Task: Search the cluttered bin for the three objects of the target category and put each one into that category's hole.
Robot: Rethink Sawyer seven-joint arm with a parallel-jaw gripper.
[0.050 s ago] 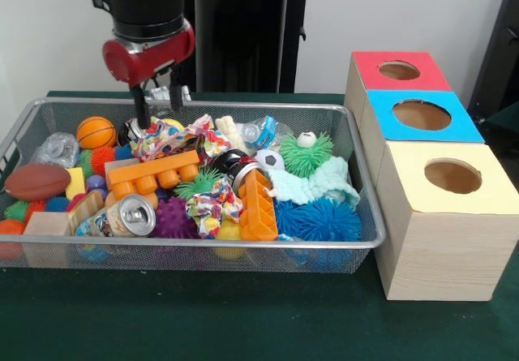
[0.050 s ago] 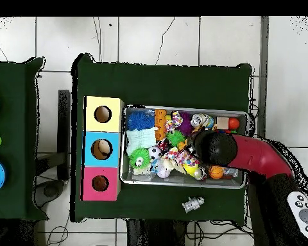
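From above we lose the bin's [image 2: 241, 115] middle toys under the arm [image 2: 215, 148]. In front, the fingers' [image 1: 142, 109] tips show in front of the patterned cloth [image 1: 166, 139]. The small object [image 2: 193, 204] lying on the worktop [image 2: 163, 83] beside the bin stays too tiny to identify.

We see a wire-mesh metal bin [image 1: 369, 184], shiny. Boxes [image 1: 442, 235] look like pale wood w/ visible grain, tops painted matt. Table [image 1: 243, 320] has a matt green cloth-like cover. Can [image 1: 130, 215] is glossy metal. Orange blocks [image 1: 150, 174] are smooth plastic. Blue spiky ball [image 1: 320, 219] looks rubbery; mint cloth [image 1: 316, 184] is fuzzy. Arm shell [image 1: 150, 57] is glossy red.
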